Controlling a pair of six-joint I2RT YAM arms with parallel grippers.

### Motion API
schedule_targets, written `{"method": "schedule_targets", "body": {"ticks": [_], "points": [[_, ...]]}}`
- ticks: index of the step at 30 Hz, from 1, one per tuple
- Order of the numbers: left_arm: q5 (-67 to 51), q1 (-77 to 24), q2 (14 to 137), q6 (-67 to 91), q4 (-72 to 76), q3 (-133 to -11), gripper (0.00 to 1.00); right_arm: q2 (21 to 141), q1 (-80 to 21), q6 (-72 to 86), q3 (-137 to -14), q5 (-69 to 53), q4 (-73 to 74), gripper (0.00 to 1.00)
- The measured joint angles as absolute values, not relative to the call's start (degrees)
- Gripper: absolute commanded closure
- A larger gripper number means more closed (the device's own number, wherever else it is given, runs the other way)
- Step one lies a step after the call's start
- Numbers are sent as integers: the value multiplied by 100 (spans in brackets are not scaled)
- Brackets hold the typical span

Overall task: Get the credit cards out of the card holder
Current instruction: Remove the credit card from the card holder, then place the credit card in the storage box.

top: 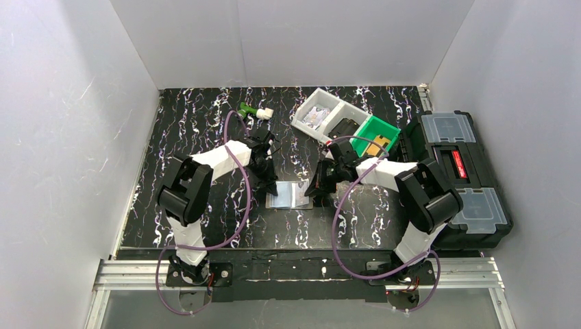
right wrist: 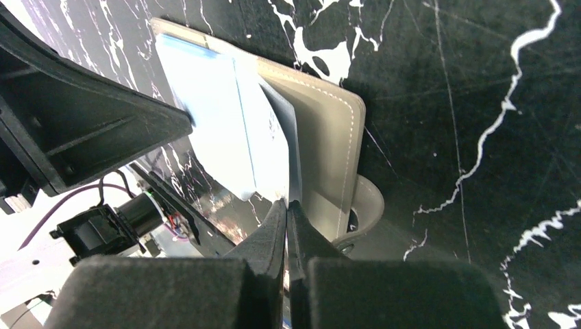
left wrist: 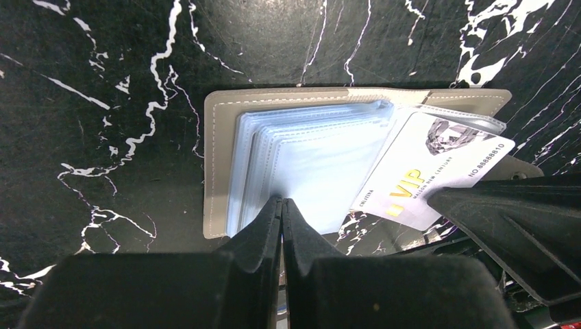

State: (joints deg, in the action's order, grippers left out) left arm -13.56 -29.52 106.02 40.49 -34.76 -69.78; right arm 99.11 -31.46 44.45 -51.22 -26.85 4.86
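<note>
Jaws shut on both arms: left gripper [left wrist: 281, 203] presses the open card holder [left wrist: 219, 164] at its tips; right gripper [right wrist: 286, 204] seems to pinch the half-out credit card [left wrist: 438, 171], slanting lengthwise toward it.

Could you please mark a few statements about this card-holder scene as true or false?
1. The grey stitched folding card holder lies open on the black marbled table. True.
2. The white plastic card printed VIP in gold is fully tucked into a sleeve. False: it sticks out at an angle, past the holder's edge.
3. The left gripper and the right gripper are both spread wide. False: both have their fingers closed.
4. A green plastic bin sits beside a white plastic bin at the table's far side. True.
5. The black toolbox stands on the left. False: it is on the right.
</note>
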Motion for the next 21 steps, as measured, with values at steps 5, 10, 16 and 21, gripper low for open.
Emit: {"method": "schedule_targets", "body": {"ticks": [5,10,16,21], "points": [[-1369,-2954,10547,3924,-3439,-6947,99,9782,-3146,4307,-5245,-2665,864,99],[-1240,-2952,10442,3760,-3520,-6945,80,9725,-3146,4176,-5623,-2672,1251,99],[-1063,-2952,10108,3645,-3771,-7035,62,9721,-3146,4128,-6101,-2679,1549,99],[-985,-2952,9874,3533,-3868,-7251,57,9719,-3142,4110,-6493,-2646,1872,99]]}}
